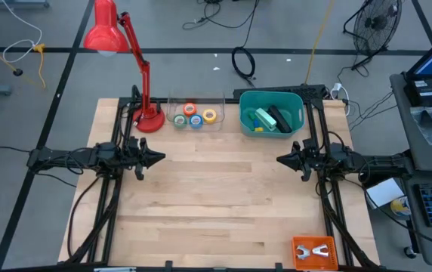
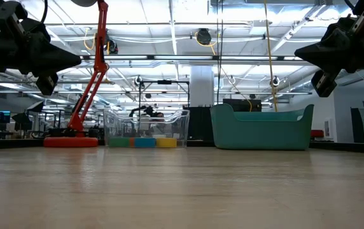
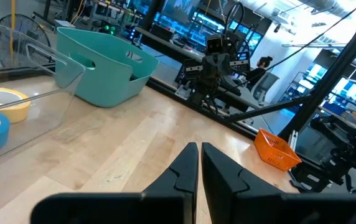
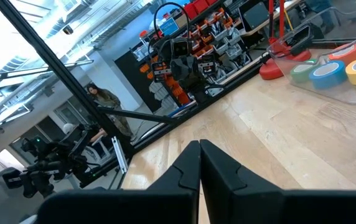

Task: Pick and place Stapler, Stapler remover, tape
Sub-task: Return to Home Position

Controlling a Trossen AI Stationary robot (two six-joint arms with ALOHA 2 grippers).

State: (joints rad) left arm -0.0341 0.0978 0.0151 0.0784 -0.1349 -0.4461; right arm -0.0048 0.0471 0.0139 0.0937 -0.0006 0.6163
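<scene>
- Left gripper (image 1: 160, 158): centre left of the high view, above the table, fingers closed together, holding nothing.
- Right gripper (image 1: 280, 159): centre right, fingers likewise closed, empty.
- Tape (image 1: 194, 115): four rolls inside the transparent bin (image 1: 172, 100), upper centre.
- Stapler (image 1: 280, 117): in the teal bin (image 1: 270, 94), just right of the transparent bin.
- Stapler remover (image 1: 314, 251): in the orange bin (image 1: 300, 242), lower right corner.
</scene>
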